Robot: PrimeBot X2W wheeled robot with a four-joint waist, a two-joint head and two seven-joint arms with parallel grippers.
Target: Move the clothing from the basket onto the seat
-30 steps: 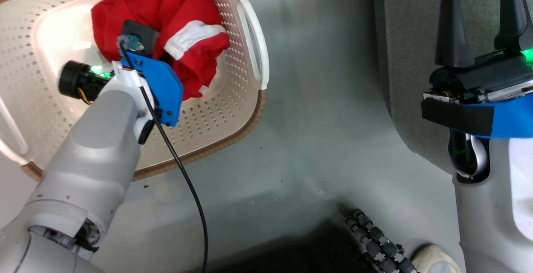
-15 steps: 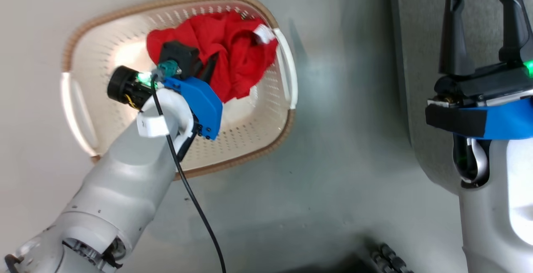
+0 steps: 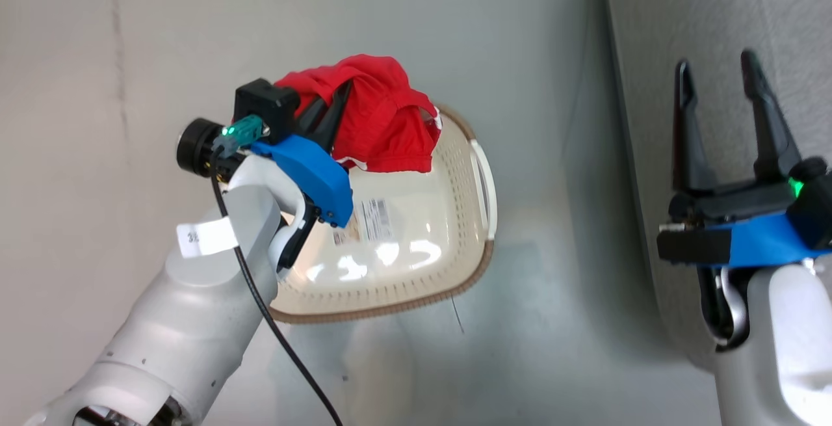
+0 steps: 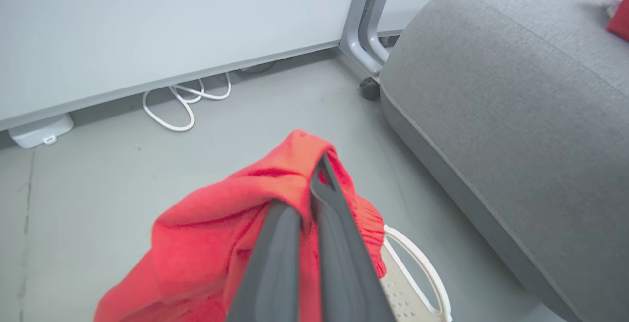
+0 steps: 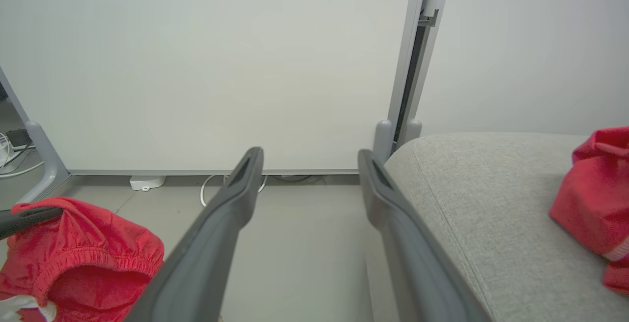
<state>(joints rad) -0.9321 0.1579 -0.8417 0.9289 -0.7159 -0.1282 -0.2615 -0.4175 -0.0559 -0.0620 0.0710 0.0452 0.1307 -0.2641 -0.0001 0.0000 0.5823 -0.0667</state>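
Up over basket rim point(image 3: 390, 306), clothing point(image 3: 383, 130) clamped by left gripper point(image 3: 335, 97)

Grey floor point(image 4: 98, 189) stretching before a pale panel point(image 4: 147, 17)
White cables point(image 4: 177, 129) are looping beneath the panel; a small white box point(image 4: 39, 132) is sitting beneath it.

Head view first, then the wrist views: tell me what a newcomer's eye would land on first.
The bright red garment, pinched in the left gripper and held above the cream basket, grabs the eye at the head view's upper middle. Next comes a second red garment lying on the grey seat, at the right wrist view's right edge. The right gripper hovers open and empty by the seat.
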